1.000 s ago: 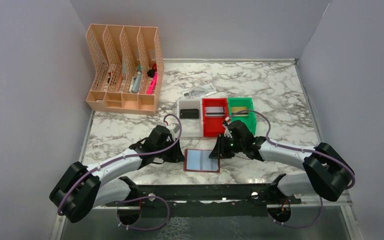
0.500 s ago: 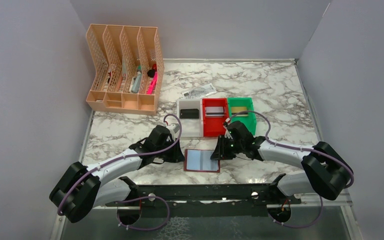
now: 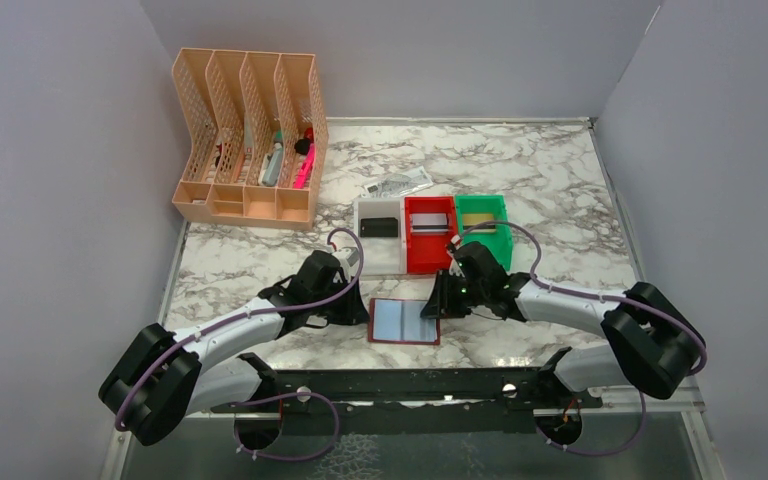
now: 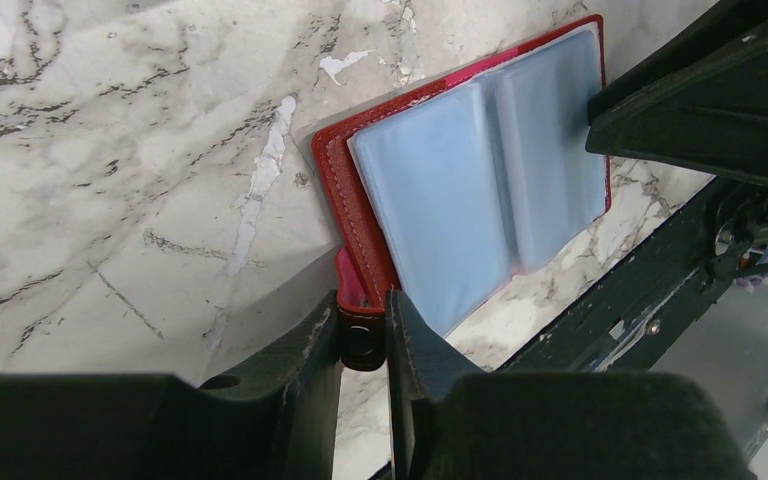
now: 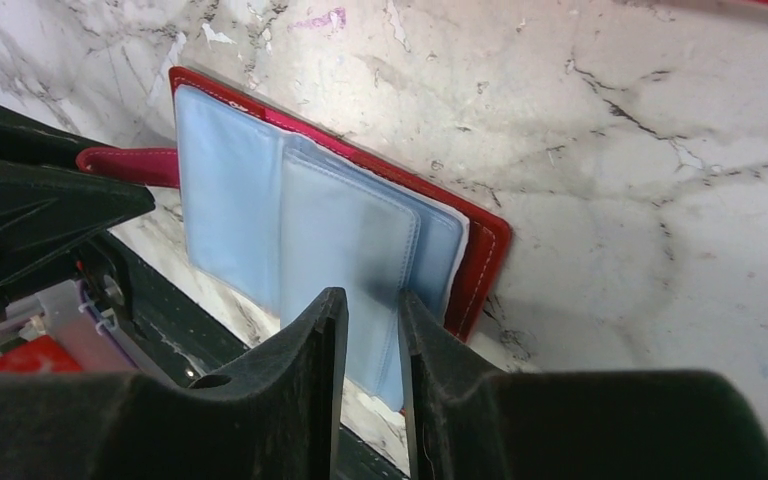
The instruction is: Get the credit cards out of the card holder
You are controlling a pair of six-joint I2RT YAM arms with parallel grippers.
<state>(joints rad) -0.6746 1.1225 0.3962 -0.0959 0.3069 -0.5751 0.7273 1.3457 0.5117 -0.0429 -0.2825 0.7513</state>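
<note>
- Top external view shows the card holder (image 3: 404,321) lying open and flat on the marble surface (image 3: 560,180), between the two tools, its bluish plastic sleeves (image 3: 396,320) facing up.
- The left tool (image 4: 363,320) reaches the card holder's left edge and is pressed together on the side tab (image 4: 352,285). The left wrist view shows the tab's end pinched between the two fingers.
- The right tool (image 5: 372,300) sits at the card holder's right edge. Its fingers are drawn nearly together, leaving a narrow gap with the edge of a sleeve leaf showing inside it. Whether they actually clamp that leaf cannot be told.
- Left wrist view also shows a dark finger of the right tool touching the far edge of the sleeves.
- No card can be made out inside the sleeves in either wrist view.
- Just beyond the card holder stand three bins side by side: a white bin (image 3: 380,255), a red bin (image 3: 428,255) and a green bin (image 3: 500,240).
- A black card (image 3: 378,227) lies in the white bin, a pale card (image 3: 428,222) in the red one, and a third card (image 3: 477,226) in the green one.
- Farther beyond the card holder, past the bins, a white printed tag (image 3: 397,183) lies flat.
</note>
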